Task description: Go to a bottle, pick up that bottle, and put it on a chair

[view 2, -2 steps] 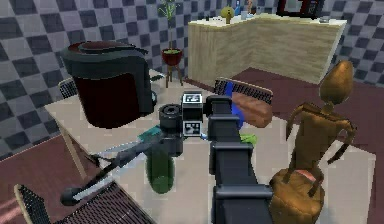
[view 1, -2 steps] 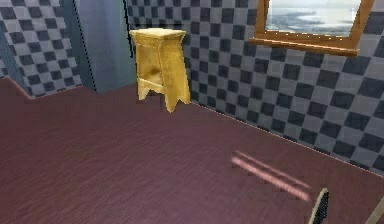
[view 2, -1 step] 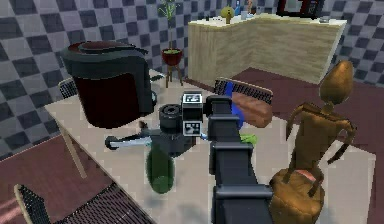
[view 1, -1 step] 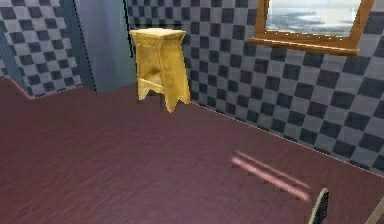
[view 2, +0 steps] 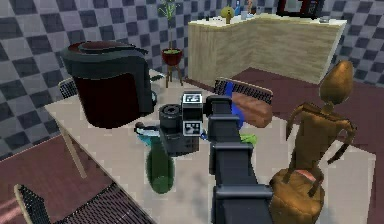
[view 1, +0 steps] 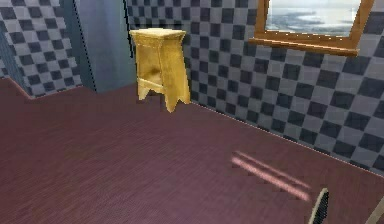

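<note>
A dark green bottle is on the pale tabletop, close to its near edge. The dark arm bar rises from the bottom edge to two white marker squares, and the gripper reaches left from them, just above the bottle. I cannot tell whether it holds anything, as the bottle and table lie right behind its far end. One dark mesh chair stands at the table's near left corner, another at its far side. A yellow wooden stool stands by the checkered wall.
A large dark red and black coffee machine sits on the table's left. A brown wooden statue stands at the right, with a brown loaf beyond the arm. A pale counter and potted plant stand behind. Dark red floor lies ahead.
</note>
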You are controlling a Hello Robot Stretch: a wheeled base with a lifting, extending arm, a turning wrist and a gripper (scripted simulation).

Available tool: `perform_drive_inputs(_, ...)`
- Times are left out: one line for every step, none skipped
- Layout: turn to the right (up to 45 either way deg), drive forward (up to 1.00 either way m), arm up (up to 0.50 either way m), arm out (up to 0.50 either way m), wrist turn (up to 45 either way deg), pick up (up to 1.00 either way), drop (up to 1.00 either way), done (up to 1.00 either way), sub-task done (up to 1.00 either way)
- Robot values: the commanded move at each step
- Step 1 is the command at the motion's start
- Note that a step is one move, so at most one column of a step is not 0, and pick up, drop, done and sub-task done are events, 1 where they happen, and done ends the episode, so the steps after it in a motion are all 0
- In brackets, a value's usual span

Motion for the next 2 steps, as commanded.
perform_drive_inputs(0.0,0.00,-0.30,0.00,0.0,0.00,0.00,0.00,0.00)
perform_drive_inputs(0.0,0.00,0.00,0.00,0.0,1.00,0.00,0.00,0.00)
